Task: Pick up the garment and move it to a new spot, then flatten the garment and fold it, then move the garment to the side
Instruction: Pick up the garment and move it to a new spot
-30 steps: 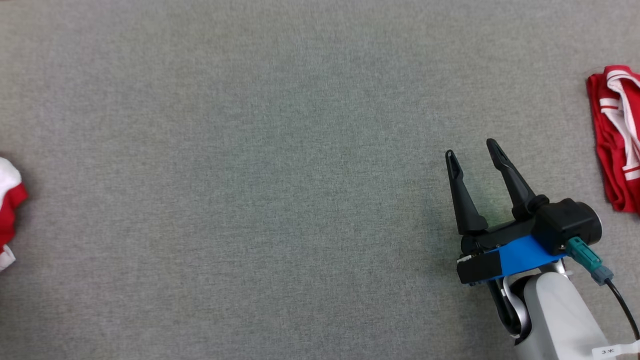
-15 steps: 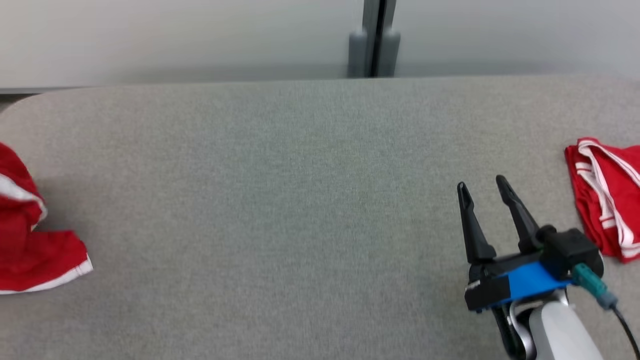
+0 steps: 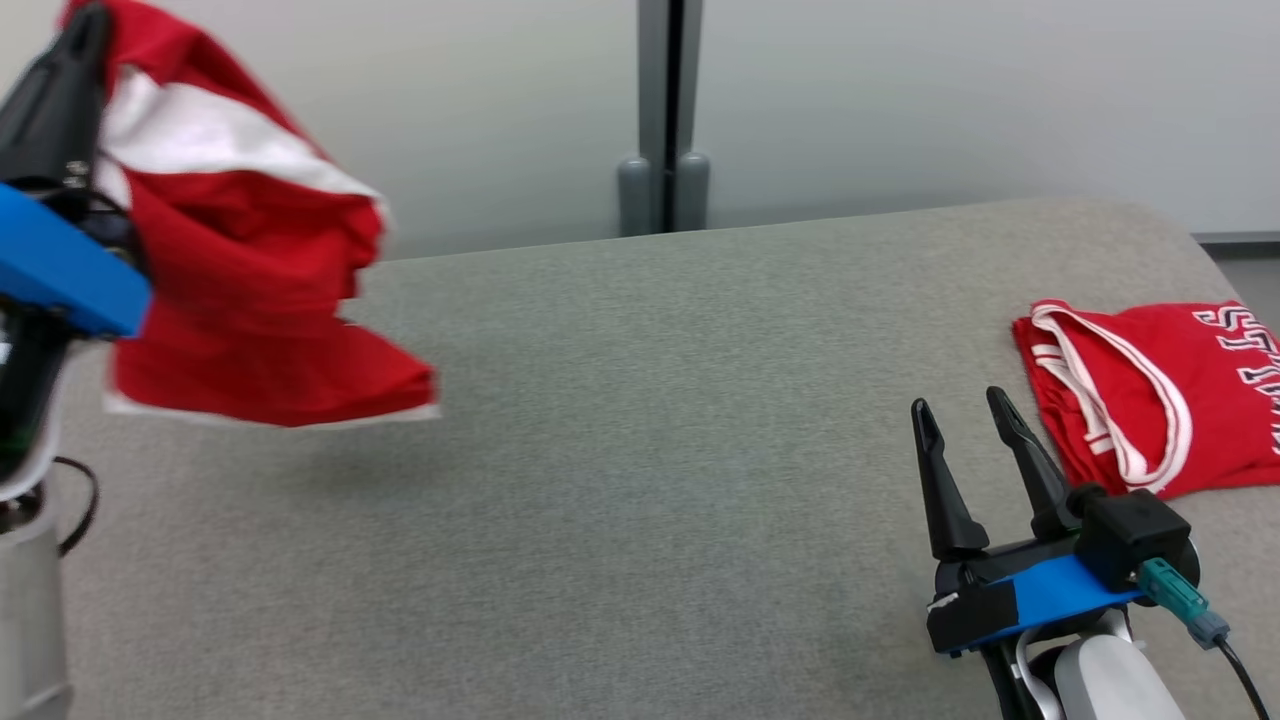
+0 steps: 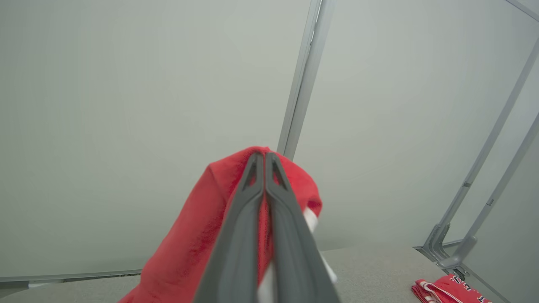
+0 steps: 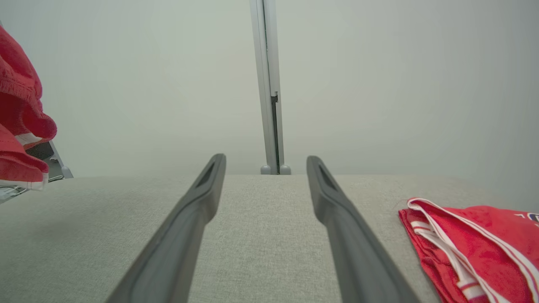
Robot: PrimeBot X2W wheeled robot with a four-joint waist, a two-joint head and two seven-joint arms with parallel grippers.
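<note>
The left gripper [image 4: 264,160] holds a red-and-white garment [image 3: 250,270] aloft, its fingers clenched on a bunch of cloth that hangs crumpled below and beside them, clear of the grey table [image 3: 650,480]. The right gripper [image 3: 958,405] sits low over the table, fingers spread with nothing between them. A second red jersey [image 3: 1140,400] lies folded just to their right. The step in hand looks to be the first — carrying the garment to a new spot. Next, the cloth likely needs lowering onto the bare table left of the right fingers, ready for flattening.
</note>
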